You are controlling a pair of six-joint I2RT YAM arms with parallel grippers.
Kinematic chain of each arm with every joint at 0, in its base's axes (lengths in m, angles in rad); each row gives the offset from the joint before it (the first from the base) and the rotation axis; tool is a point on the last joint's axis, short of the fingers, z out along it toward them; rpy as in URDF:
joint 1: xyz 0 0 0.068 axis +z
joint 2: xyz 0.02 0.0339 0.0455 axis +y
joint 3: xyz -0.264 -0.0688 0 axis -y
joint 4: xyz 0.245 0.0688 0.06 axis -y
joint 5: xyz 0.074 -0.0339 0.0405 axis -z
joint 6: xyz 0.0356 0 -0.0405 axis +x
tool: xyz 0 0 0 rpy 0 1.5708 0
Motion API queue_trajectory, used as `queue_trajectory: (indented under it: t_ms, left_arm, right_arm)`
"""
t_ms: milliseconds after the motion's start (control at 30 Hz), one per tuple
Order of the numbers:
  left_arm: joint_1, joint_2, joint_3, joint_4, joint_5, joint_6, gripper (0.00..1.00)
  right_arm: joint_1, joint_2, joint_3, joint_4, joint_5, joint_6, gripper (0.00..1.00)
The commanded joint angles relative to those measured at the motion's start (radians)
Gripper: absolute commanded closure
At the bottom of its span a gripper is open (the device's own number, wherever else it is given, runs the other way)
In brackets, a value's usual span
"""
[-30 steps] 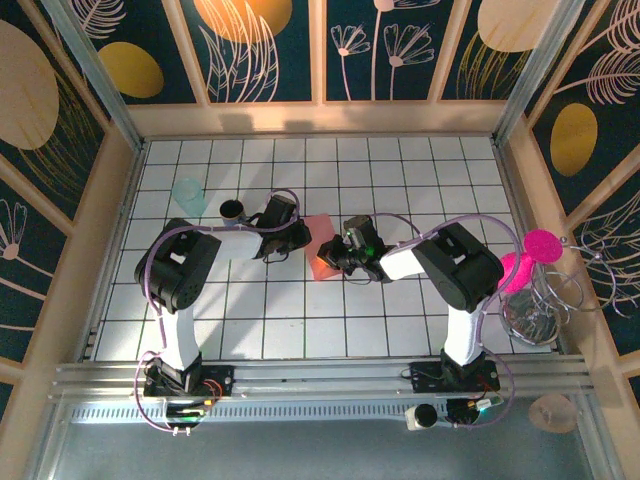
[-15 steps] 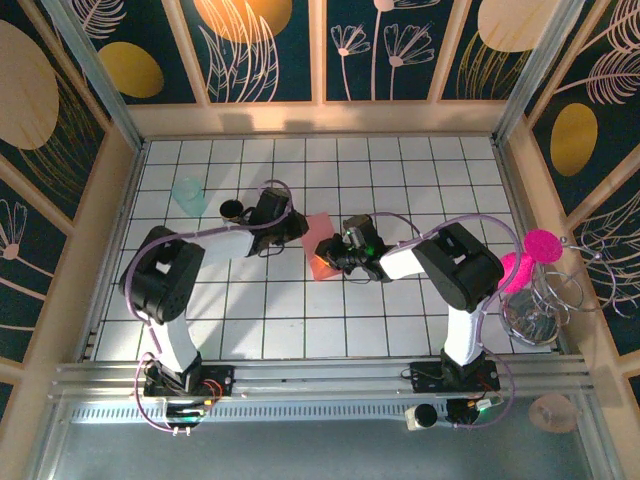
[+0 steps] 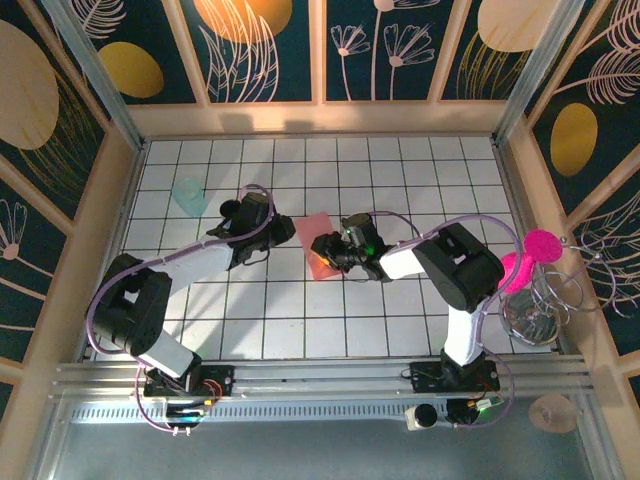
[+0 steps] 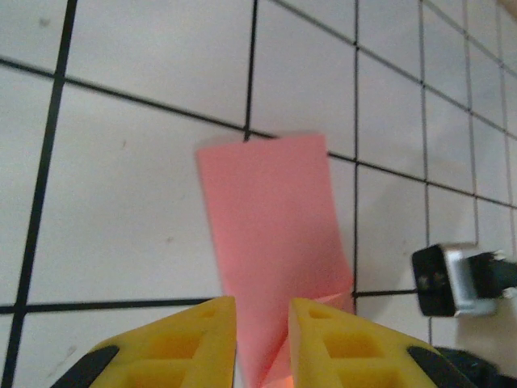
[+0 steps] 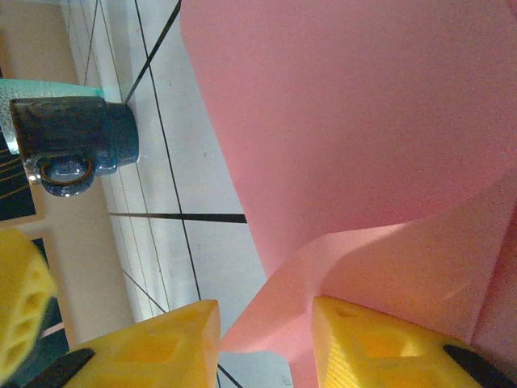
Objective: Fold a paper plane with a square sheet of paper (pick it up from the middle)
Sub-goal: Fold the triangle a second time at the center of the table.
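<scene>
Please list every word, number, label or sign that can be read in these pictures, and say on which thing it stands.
There is no text to read.
The pink paper is plain, the dark mug shows no label, and the wall panels carry only flower drawings.

— Square sheet of paper (image 3: 316, 245)? Reads salmon-pink, plain, no print.
— Agreed. Table (image 3: 400, 180): white tiles, black grid lines.
— Mug (image 5: 77, 137): dark blue, glossy. Cup (image 3: 187, 195): pale teal (nearly see-through).
— Disc (image 3: 541, 245): magenta, no pattern.
— Walls (image 3: 270, 50): navy, with gold ovals and cream line-drawn plants.
— Left gripper (image 4: 262, 303): bright yellow fingers. Arms (image 3: 455, 265): black and white.
</scene>
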Motion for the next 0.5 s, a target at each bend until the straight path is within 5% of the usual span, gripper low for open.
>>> queue_trajectory:
  t_ms: [0,467]
  left_arm:
    - [-0.001,-0.013,-0.016,-0.017,0.029,0.010,0.75]
    - [-0.007,0.040,-0.050,0.072,0.120,-0.030,0.77]
  right_arm:
    - [-0.002,0.005,-0.036,-0.063,0.023,-0.007,0.63]
    - [-0.005,-0.006,-0.041,-0.080,0.029,-0.017,0.58]
